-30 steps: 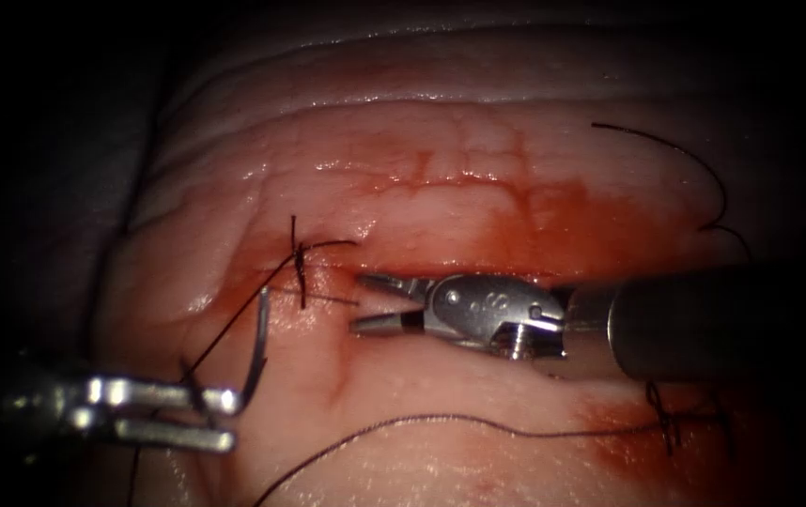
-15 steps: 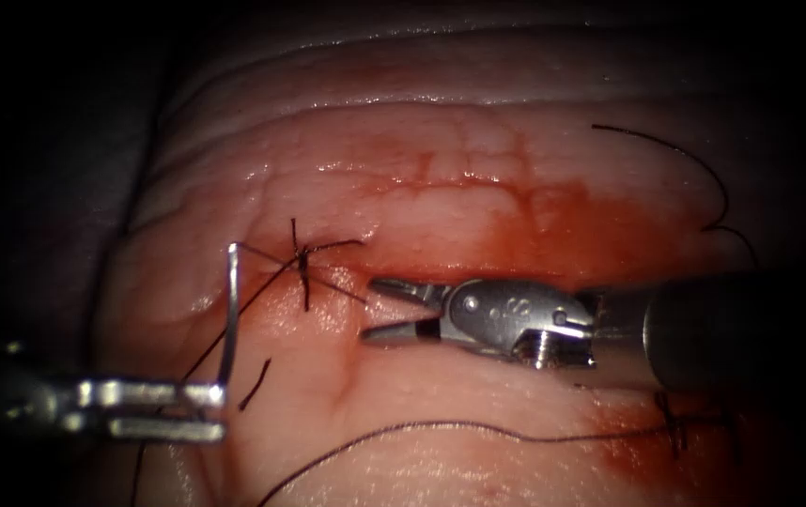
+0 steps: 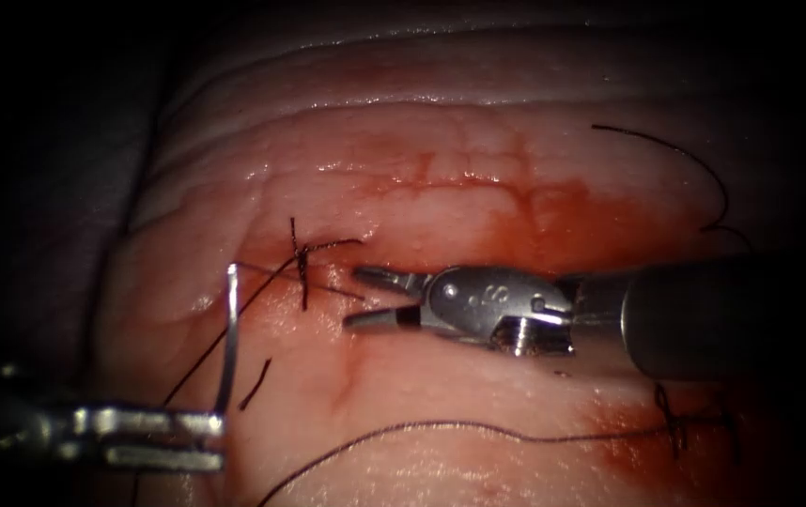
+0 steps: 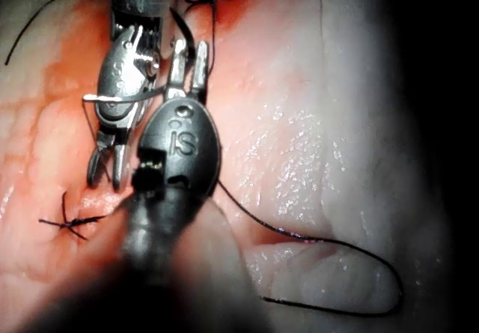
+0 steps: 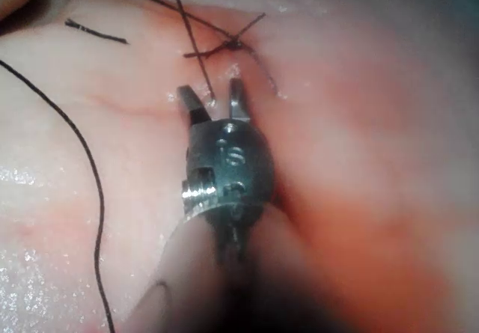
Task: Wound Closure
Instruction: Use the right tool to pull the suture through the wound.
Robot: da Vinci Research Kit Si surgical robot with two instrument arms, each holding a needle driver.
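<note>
Two needle drivers are working over the tissue (image 3: pixel 441 404), and both are mine. My left tool (image 3: pixel 206 439) is clamping its jaws together on the curved needle (image 3: pixel 230 338) near one end of its curve, so the needle is standing up from the jaws, free of the tissue, with its far end level with the knot (image 3: pixel 302 252). My right tool (image 3: pixel 365 296) is hovering with its jaws apart, gripping nothing, its tips lying just beside the knot at the left end of the cut (image 3: pixel 478 268). Dark thread (image 3: pixel 224 324) is running from the knot down past the needle toward my left jaws, and a short cut end of thread (image 3: pixel 255 383) is lying on the tissue just beside the needle. Below my right tool a long strand of thread (image 3: pixel 441 424) is trailing across the tissue toward a second knot (image 3: pixel 671 422) under my right shaft. Red fluid (image 3: pixel 553 221) is staining the tissue above my right tool. From my right wrist I am seeing my open jaws (image 5: pixel 213 102) pointing at the knot (image 5: pixel 232 45), with one thread tail passing between them. From my left wrist I am seeing my left jaws (image 4: pixel 187 60) closed on the needle (image 4: pixel 123 97), beside my right tool (image 4: pixel 105 172).
</note>
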